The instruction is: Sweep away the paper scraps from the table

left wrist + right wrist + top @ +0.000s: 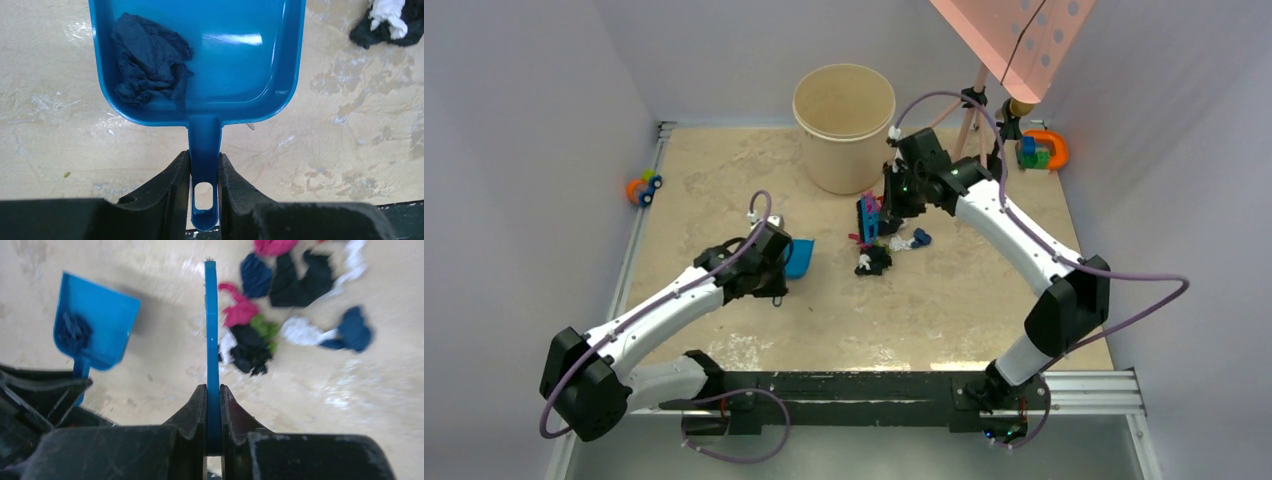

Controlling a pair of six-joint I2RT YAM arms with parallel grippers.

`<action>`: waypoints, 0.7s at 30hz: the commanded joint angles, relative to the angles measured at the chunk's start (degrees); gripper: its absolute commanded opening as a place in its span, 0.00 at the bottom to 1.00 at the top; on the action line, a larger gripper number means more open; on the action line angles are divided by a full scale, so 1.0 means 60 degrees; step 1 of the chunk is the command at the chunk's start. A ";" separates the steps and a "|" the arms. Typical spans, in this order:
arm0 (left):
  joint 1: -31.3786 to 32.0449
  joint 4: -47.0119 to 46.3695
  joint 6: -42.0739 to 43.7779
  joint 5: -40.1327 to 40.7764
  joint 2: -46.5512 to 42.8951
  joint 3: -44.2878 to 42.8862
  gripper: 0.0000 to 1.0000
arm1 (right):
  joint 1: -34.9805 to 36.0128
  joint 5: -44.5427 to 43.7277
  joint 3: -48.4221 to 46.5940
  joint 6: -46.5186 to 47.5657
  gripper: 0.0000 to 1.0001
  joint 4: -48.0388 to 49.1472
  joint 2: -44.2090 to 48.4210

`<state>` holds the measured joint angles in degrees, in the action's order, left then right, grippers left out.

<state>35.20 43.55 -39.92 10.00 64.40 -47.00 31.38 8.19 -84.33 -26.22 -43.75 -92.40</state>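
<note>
My left gripper [204, 167] is shut on the handle of a blue dustpan [240, 60], which is held over the table [964, 310] with one dark blue paper wad [150, 60] in it. My right gripper [213, 395] is shut on a thin blue brush [212, 330] held over the table. The paper scraps [250, 350] lie in a loose pile just right of the brush: pink, black, green, white and dark blue wads. In the top view the left gripper [784, 262], dustpan [802, 258], right gripper [892, 205] and pile [876, 260] sit mid-table.
A beige bucket [844, 125] stands at the back centre. An orange-blue toy car [644, 187] sits at the left edge. Coloured blocks with an orange ring [1044, 150] and a pink perforated board on a stand [1024, 40] are at the back right.
</note>
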 commanded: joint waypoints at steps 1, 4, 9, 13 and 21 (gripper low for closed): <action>0.1164 -0.0274 0.0360 0.1314 0.0011 -0.0121 0.00 | -0.0071 -0.2810 -0.1834 0.1619 0.00 -0.1583 0.0435; 0.1756 -0.0421 0.1106 0.1181 0.0141 0.0045 0.00 | -0.0061 -0.5460 -0.2465 0.1845 0.00 -0.2637 0.0077; 0.2153 -0.1562 0.1715 -0.0229 0.0639 0.0486 0.00 | -0.0069 -0.8144 -0.3116 0.1526 0.00 -0.4081 -0.1285; 0.2423 -0.2372 0.2016 -0.0951 0.1273 0.0585 0.00 | -0.0072 -0.8815 -0.3446 0.1657 0.00 -0.4618 -0.2608; 0.2487 -0.3139 0.2951 -0.1899 0.2445 0.0334 0.00 | 0.0180 -0.7913 -0.3936 0.2220 0.00 -0.4343 -0.4413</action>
<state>49.95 29.98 -26.61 3.03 76.77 -43.59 31.16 -39.05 -103.94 -15.05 -68.73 -118.15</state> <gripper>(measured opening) 0.275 0.081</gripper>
